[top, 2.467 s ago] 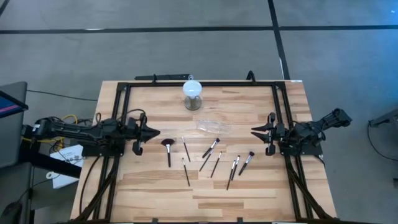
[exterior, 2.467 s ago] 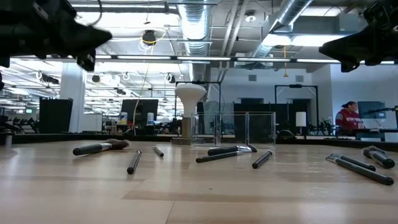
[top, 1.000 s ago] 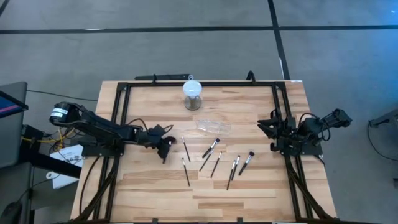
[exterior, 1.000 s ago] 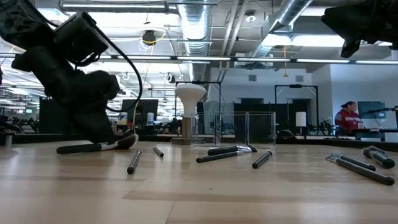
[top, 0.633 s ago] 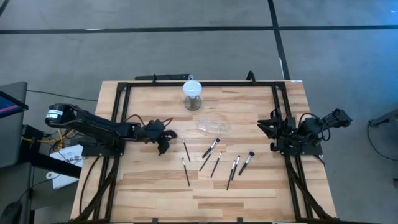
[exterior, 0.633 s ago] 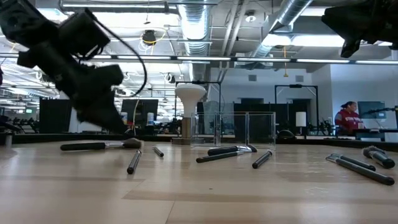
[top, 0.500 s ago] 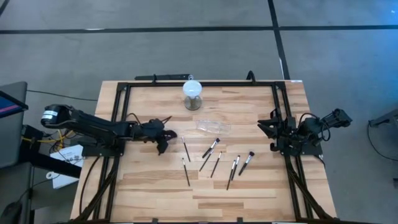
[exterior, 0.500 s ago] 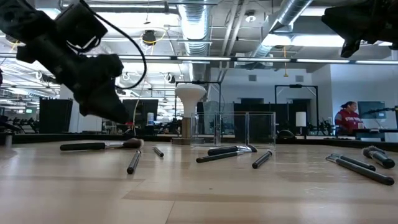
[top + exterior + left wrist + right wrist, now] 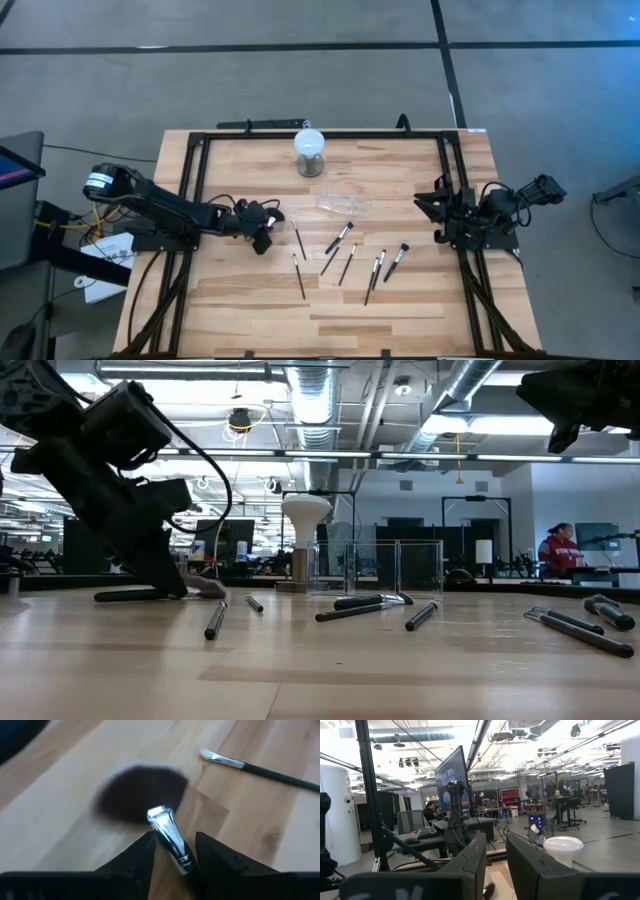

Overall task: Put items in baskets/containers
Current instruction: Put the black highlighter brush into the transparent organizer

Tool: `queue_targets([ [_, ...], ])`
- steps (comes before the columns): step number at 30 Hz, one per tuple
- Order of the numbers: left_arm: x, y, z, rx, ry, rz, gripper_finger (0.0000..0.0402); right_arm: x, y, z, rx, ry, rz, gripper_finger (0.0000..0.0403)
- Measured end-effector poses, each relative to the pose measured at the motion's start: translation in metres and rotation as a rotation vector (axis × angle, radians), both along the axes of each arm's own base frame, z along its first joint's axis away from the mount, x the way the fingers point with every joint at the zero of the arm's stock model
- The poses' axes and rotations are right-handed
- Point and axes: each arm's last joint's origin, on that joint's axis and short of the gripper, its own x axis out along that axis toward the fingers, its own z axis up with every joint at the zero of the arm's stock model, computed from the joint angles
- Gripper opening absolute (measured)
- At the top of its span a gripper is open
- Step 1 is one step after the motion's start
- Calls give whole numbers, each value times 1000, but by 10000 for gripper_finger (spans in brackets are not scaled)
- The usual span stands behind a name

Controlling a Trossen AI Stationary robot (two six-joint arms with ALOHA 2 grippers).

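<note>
Your left arm has dropped back down since half a second ago, when it hung tilted above the wood; its gripper [image 9: 262, 238] now sits low over the fan brush [image 9: 150, 800] on the left part of the table [image 9: 400, 305]. In the left wrist view the two dark fingers [image 9: 142, 854] stand one on each side of the brush's silver neck, close to it, with the dark round bristles spread on the wood just ahead. You cannot tell whether they are pinching the neck yet or only bracketing it. In the low view the brush handle [image 9: 125, 596] lies flat on the table under the arm.

Just beyond the fan brush lies a thin brush [image 9: 255, 766] with a pale tip, well clear of the fingers. More brushes [image 9: 348, 262] are scattered across the middle of the table, some of them in close pairs. The clear container [image 9: 343, 204] lies behind them, toward the far edge, with the grey cylinder with a white round top [image 9: 309, 150] farther back still.

Your right gripper [image 9: 430, 212] waits raised at the right side of the table, its fingers a narrow gap apart and holding nothing.
</note>
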Motion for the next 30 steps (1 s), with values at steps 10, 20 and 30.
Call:
queue_targets([
  [10, 2, -3, -13, 91, 43, 29, 94, 0, 0, 0, -1, 0, 0, 66],
  [20, 14, -4, 13, 90, -196, -15, 51, -1, 0, 4, 0, -41, -6, 66],
  [30, 16, 12, 83, 173, -627, -269, 53, 22, -1, 12, -36, -93, -48, 98],
])
